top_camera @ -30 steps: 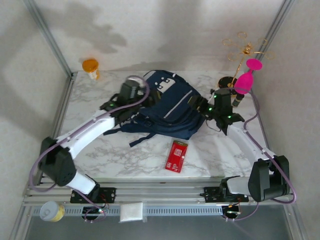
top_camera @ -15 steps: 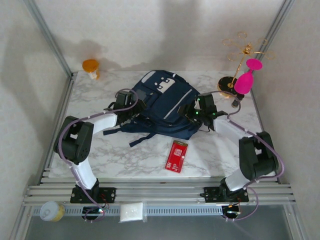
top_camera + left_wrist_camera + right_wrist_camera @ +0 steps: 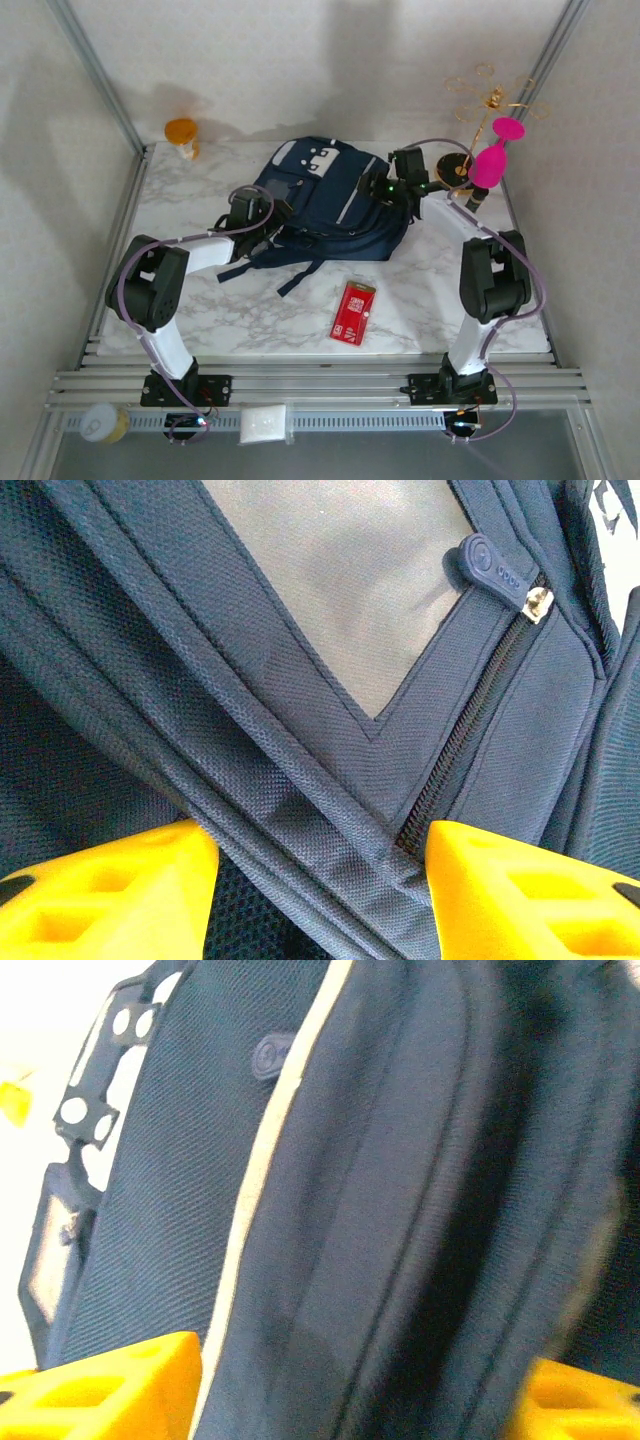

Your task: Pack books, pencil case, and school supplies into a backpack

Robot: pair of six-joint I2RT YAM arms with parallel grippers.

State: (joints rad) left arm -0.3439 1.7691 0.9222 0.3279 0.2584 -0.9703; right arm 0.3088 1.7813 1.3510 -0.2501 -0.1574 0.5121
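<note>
The backpack (image 3: 320, 205) lies at the upper centre of the worktop (image 3: 230, 310), its top near the back edge. The left fingers (image 3: 110, 890) stand apart with a fold of its fabric, beside a shut zip (image 3: 470, 720), between them. The right fingers (image 3: 100, 1390) stand wide across its side panel. I cannot tell whether either pair pinches, and a loose hold would likely let the cloth slip.

Pushing the bag toward the upper right could knock the gold stand (image 3: 487, 100) and its pink piece (image 3: 490, 160), just beside the right arm. Trailing straps (image 3: 300, 275) may drag the red packet (image 3: 353, 312) at lower centre.

The lower left holds the left arm's base and a yellow-and-white can. An orange jar (image 3: 181, 132) sits at upper left.
</note>
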